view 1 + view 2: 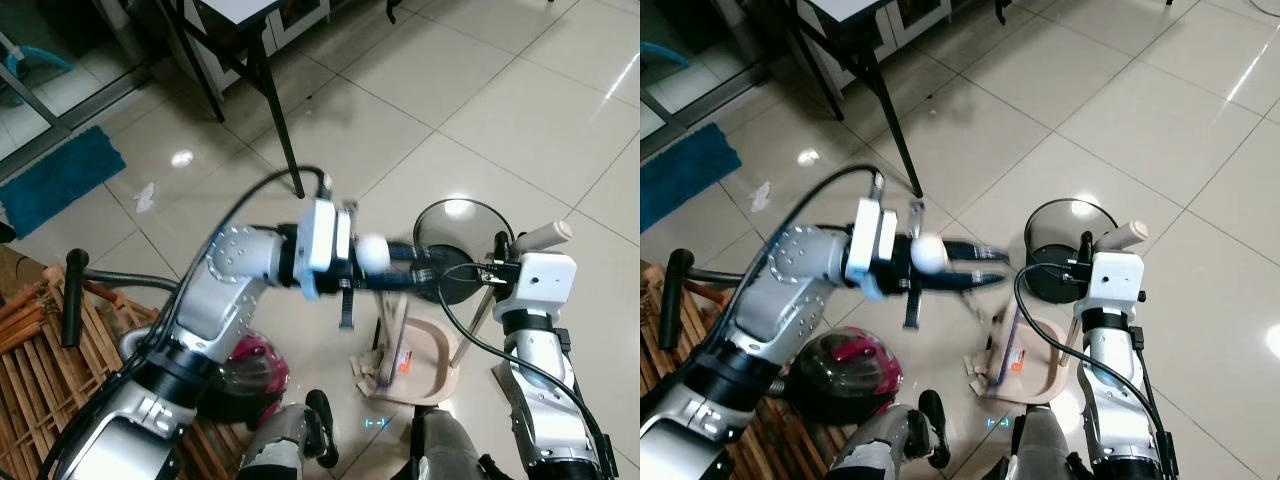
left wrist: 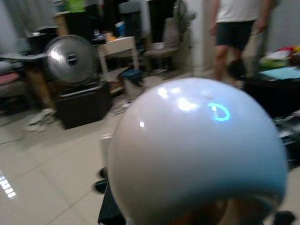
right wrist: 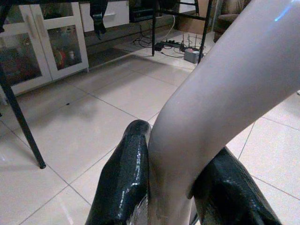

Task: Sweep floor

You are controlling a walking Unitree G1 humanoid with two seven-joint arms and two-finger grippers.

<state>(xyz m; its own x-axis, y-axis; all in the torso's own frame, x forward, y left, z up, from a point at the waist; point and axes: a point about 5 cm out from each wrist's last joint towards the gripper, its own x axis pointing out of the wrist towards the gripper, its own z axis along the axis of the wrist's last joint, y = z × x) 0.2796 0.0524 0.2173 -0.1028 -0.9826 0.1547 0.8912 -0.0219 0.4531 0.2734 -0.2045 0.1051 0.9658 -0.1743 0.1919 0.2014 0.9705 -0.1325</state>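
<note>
Beige dustpan handle (image 3: 211,93) clamped in right gripper (image 3: 176,183).

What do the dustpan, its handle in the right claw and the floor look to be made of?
The dustpan looks like beige moulded plastic, matte, with rounded walls. Its handle, clamped in the right claw, is the same pale colour with a smooth, slightly glossy skin, probably plastic. The floor looks like glazed ceramic tile: grout lines and sharp lamp reflections.
</note>
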